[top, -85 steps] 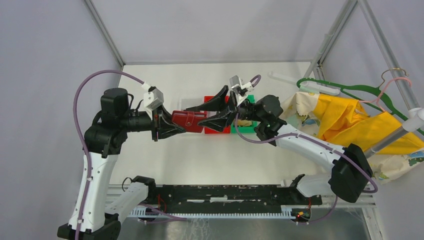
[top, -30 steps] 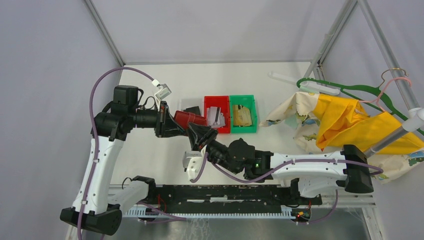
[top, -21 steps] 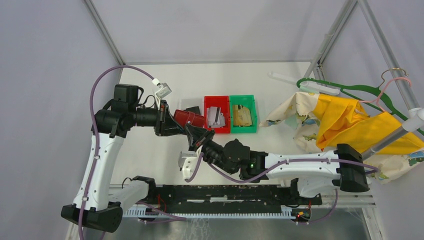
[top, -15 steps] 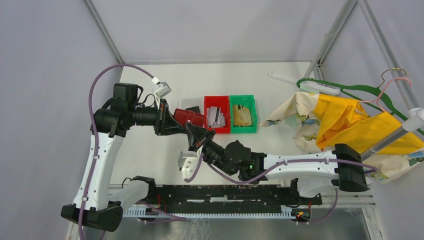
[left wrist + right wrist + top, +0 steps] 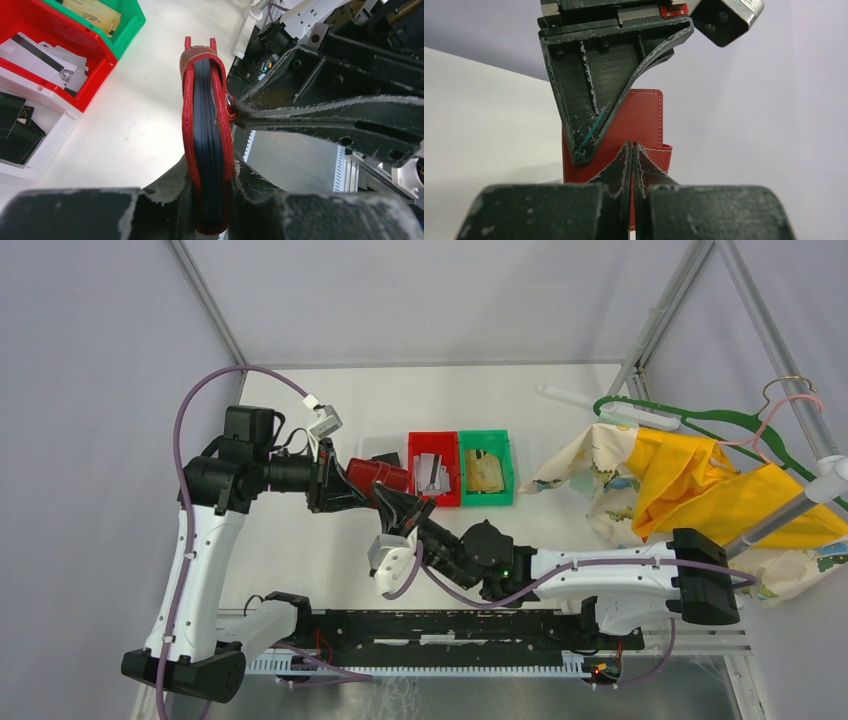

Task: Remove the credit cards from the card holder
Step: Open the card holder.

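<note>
Zero opening done yet, I'd say: card holder [image 5: 207, 100] is closed, on edge, clamped in left end effector [image 5: 207, 172] above tabletop [image 5: 140, 115]. Right end effector [image 5: 632, 147] tips are pressed together at the clasp tab [image 5: 665, 149]; can't tell if they pinch it. Left to do: unclasp, open, pull credit cards. Red bin [image 5: 95, 70]: pale striped cards [image 5: 45, 55]. Green bin [image 5: 132, 25]: tan cards [image 5: 95, 10]. White tray [image 5: 30, 160]: black cards [image 5: 12, 125].

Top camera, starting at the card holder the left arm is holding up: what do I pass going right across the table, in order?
card holder → red bin → green bin → patterned cloth → yellow garment
</note>
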Controlling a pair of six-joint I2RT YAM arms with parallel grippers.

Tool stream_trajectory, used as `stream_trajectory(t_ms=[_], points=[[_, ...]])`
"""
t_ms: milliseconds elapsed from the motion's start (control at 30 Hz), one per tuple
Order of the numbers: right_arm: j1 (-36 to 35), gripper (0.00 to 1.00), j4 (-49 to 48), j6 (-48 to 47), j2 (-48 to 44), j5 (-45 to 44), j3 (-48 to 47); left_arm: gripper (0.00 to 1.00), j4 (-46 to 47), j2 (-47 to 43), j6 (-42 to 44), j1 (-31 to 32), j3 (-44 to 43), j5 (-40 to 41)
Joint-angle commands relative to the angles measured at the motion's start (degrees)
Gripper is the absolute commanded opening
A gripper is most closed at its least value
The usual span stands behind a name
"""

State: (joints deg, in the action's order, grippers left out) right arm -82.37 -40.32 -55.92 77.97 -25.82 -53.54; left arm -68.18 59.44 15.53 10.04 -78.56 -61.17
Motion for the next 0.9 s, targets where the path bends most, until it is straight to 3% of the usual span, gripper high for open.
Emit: stream_trajectory(t_ms=[0,333,467,500,567,600,767,867], points=[[6.0,0.0,-3.1,4.9,-4.3,-5.7,-3.2,0.02,-9.9,-1.7,5.1,0.9,-2.6,-8.0],[8.2,0.0,-0.8,8.6,-5.7,-3.6,-4.3,0.02,-10.9,-1.3,6.4,0.9,-3.9,-8.2],[11.6,0.02,8.7,20.3,-6.9,2.0,-9.6,0.02,-11.4,-1.7,9.0,0.9,-4.3,-6.8],[13.6,0.11,13.2,24.4,-7.3,4.9,-11.3,0.02,-11.4,-2.0,9.9,0.9,-4.6,-6.2],[18.1,0.5,19.4,34.1,-8.0,12.5,-14.2,0.02,-11.3,-2.6,11.6,0.9,-5.0,-4.8],[20.2,0.62,21.1,38.5,-8.8,17.2,-14.5,0.02,-10.9,-3.1,12.1,0.9,-5.1,-4.3],[30.4,0.95,20.5,51.9,-15.8,33.8,-7.5,0.02,-9.0,-4.5,13.3,1.0,-6.1,-3.9],[34.0,0.98,19.1,55.7,-19.3,41.9,-3.9,0.02,-7.9,-5.0,13.6,0.9,-6.2,-4.0]])
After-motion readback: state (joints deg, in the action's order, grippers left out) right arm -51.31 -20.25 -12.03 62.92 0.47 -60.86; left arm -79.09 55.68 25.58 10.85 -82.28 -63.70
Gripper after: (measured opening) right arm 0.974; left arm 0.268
